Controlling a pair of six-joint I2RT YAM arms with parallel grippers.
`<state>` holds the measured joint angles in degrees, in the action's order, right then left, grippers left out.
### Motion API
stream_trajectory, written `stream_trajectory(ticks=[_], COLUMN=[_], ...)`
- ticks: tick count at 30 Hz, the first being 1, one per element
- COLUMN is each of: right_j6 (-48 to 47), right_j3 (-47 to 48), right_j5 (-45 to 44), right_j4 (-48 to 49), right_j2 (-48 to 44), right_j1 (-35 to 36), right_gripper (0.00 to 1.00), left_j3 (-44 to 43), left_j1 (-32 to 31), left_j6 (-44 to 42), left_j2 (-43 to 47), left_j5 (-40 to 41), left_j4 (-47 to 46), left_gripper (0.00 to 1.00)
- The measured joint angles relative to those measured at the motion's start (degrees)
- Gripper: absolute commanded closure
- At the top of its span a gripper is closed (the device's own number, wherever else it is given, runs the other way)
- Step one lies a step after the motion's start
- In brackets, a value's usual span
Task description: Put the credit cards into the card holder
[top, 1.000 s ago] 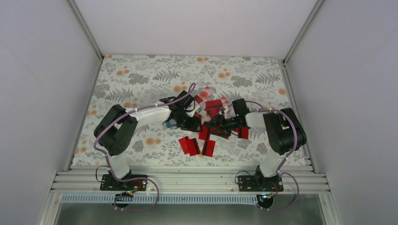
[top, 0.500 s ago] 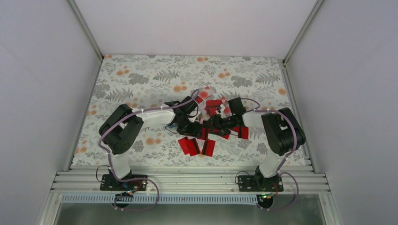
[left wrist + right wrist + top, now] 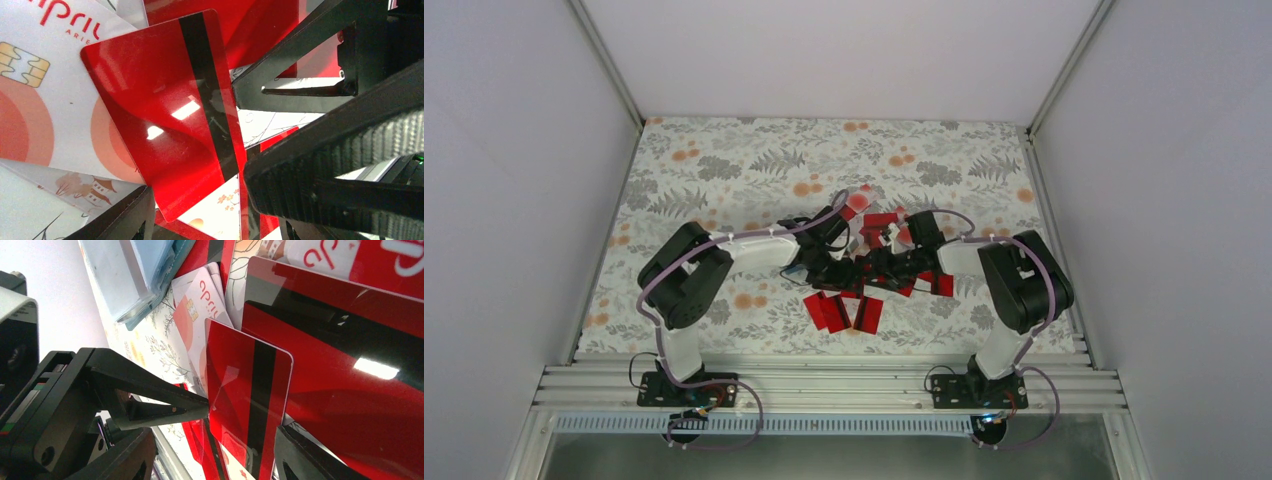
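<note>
A red credit card with a black stripe [image 3: 165, 120] stands tilted over a pile of red and whitish cards [image 3: 884, 228]. It lies between both grippers and also shows in the right wrist view [image 3: 247, 405]. My left gripper [image 3: 842, 272] [image 3: 212, 220] has its jaws wide apart, with the card's lower corner between them. My right gripper [image 3: 872, 271] [image 3: 215, 455] is also wide apart around the card. Its fingertips [image 3: 250, 85] reach the card's striped edge. A left fingertip [image 3: 175, 407] touches the opposite edge. The pale teal card holder [image 3: 145, 275] lies flat beyond the pile.
More red cards lie loose toward the front [image 3: 829, 310] [image 3: 867, 315] and at the right [image 3: 942, 283]. Whitish chip cards [image 3: 40, 100] lie under the red one. The floral cloth [image 3: 724, 170] is walled on three sides.
The left gripper has come down a little and the right gripper has hardly moved. Their tips now meet over the near edge of the card pile.
</note>
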<state>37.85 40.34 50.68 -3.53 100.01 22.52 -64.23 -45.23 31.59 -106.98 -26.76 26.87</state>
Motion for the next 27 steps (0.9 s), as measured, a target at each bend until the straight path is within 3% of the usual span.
stream_trajectory(ticks=[15,27], right_j6=[-0.02,0.02], right_j3=[-1.07,-1.38], right_j5=[0.26,0.33], right_j4=[1.88,2.8], right_j2=[0.07,0.22], right_j1=[0.5,1.03], right_gripper=[0.39,0.39], left_j3=[5.49,10.54], left_j1=[0.04,0.87], left_j6=[5.33,9.9], left_j2=[3.39,12.39], left_j5=[-0.24,-2.19], left_j4=[-7.21,-15.63], left_gripper=[0.38,0.38])
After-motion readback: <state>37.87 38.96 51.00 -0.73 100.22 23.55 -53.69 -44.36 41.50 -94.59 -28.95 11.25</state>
